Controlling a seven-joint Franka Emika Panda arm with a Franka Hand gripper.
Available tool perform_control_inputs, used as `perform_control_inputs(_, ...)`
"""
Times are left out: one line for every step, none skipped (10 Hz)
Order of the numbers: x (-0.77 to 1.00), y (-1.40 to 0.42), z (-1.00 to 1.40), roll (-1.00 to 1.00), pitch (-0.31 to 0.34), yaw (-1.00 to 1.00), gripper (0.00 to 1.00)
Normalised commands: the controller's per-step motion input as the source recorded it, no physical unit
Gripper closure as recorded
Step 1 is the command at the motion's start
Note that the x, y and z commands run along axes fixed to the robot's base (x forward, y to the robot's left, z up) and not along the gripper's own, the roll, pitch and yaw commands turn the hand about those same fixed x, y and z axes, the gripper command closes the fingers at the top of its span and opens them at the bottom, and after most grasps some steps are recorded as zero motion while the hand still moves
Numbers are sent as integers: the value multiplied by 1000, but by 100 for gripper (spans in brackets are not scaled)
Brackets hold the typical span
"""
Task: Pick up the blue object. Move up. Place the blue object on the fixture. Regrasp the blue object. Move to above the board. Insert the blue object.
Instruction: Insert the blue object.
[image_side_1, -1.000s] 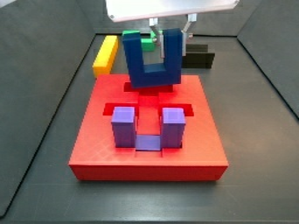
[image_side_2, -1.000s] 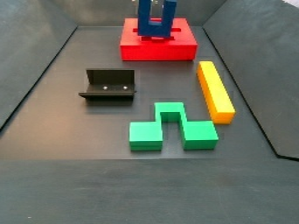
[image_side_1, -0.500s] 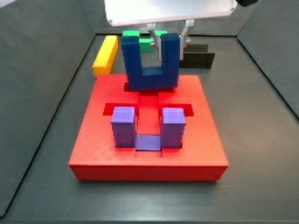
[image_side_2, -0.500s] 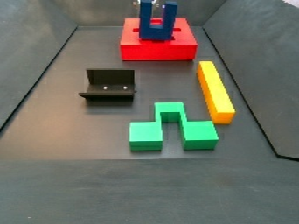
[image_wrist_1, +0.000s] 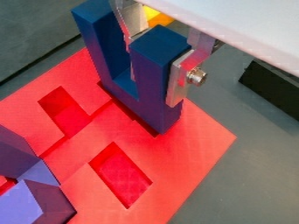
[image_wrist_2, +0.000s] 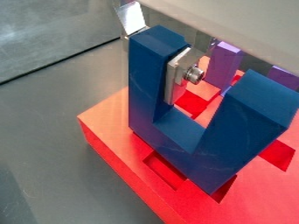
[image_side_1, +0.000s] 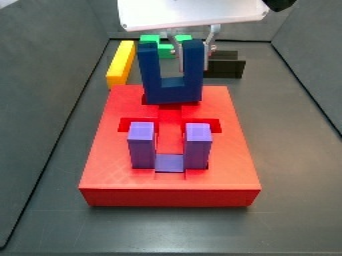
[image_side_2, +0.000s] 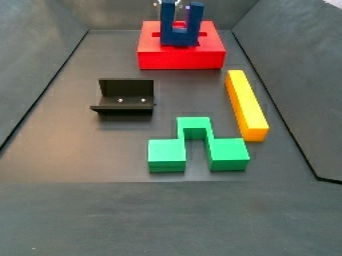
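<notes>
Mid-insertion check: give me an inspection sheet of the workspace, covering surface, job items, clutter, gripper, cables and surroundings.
Surface: dark grey floor, no spills seen.
Dark blue U-shaped block: upright, prongs up, base at the far recess of the large flat red board; whether it is fully seated cannot be told.
Dark L-shaped fixture: empty, apart from the board.
Clutter: lighter purple U-shaped piece in the board's near recess; green notched block and yellow bar on the floor.
Gripper: above the board, fingers clamped on one prong.
Cables: nothing seen.
Surroundings: dark sloped walls.
</notes>
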Motion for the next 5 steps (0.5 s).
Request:
perform_control_inputs(0,-111,-54,189,27,-3,100)
perform_control_inputs(14,-134,0,143,19,0,100)
perform_control_inputs(29,-120,0,120,10,0,100)
perform_control_inputs(9,-86,-17,120,4,0,100)
perform_control_inputs(0,-31,-89,154,0,0,100)
